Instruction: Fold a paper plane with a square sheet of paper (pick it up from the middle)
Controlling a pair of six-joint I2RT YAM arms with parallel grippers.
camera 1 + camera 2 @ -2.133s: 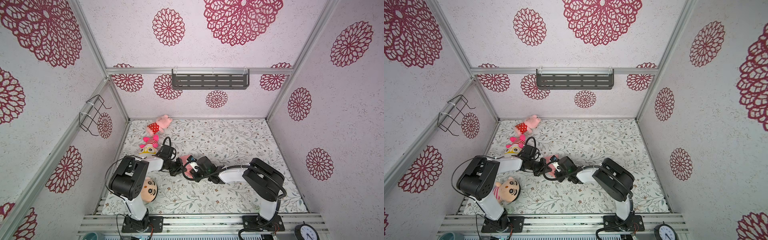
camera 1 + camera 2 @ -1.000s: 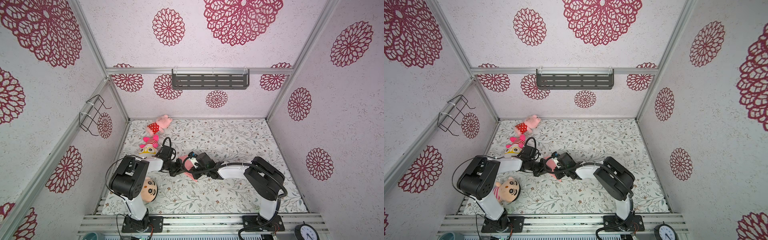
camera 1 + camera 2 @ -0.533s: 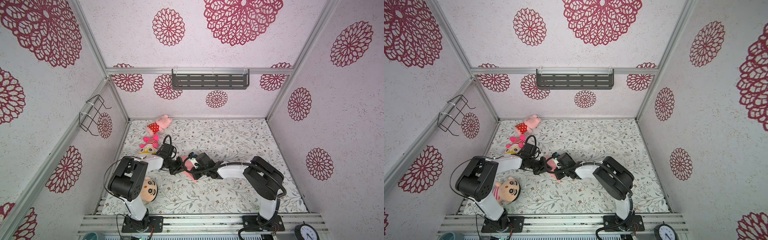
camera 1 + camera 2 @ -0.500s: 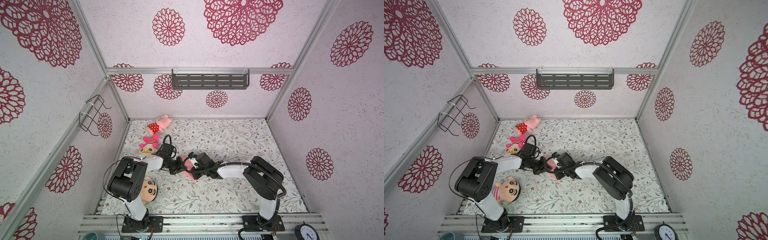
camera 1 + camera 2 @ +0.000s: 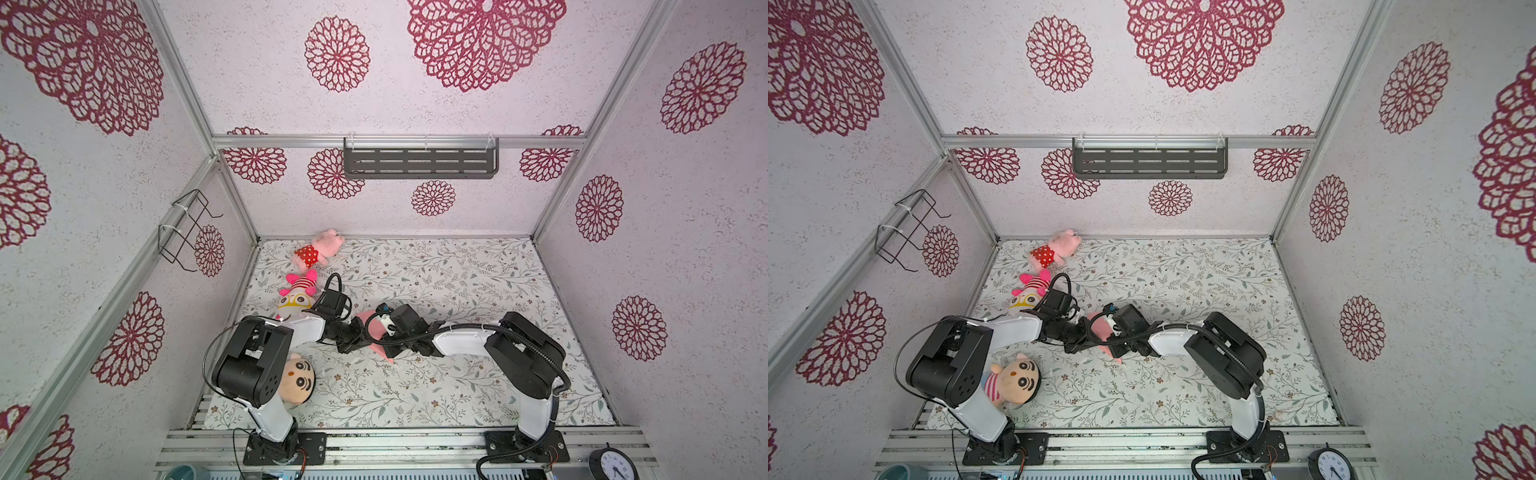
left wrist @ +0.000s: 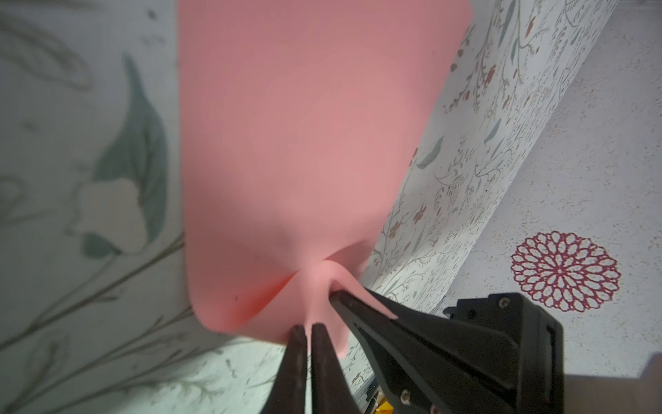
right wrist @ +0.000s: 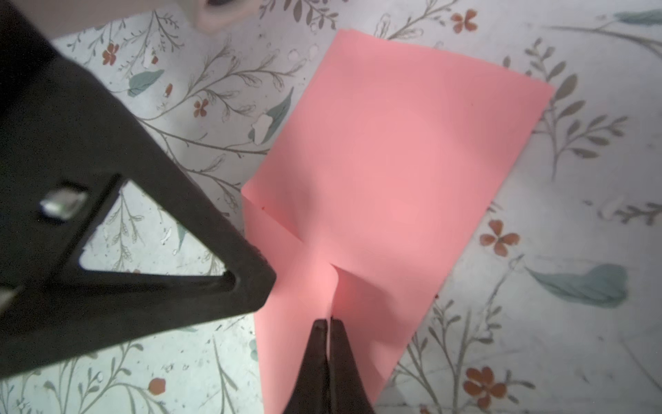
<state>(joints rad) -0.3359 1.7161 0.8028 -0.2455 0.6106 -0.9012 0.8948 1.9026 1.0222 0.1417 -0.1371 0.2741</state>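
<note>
The square sheet of paper (image 7: 394,143) is plain pink and lies on the floral mat left of centre; both wrists hide most of it in both top views (image 5: 368,323) (image 5: 1100,328). My left gripper (image 6: 307,328) is shut on the sheet's near edge, which curls up from the mat (image 6: 304,125). Right beside it, my right gripper (image 7: 328,322) is shut on a small ridge pinched up in the sheet. The two grippers meet tip to tip over the paper (image 5: 358,337) (image 5: 376,338). No paper plane is in view.
Three plush toys lie along the left side: a pink pig (image 5: 318,251), a striped doll (image 5: 299,291) and a boy doll (image 5: 297,380) by the left arm's base. A grey shelf (image 5: 419,162) hangs on the back wall and a wire rack (image 5: 187,232) on the left wall.
My right gripper has turned a little but has barely moved, staying over the paper beside the left gripper. In the last half second both arms stay nearly still.
</note>
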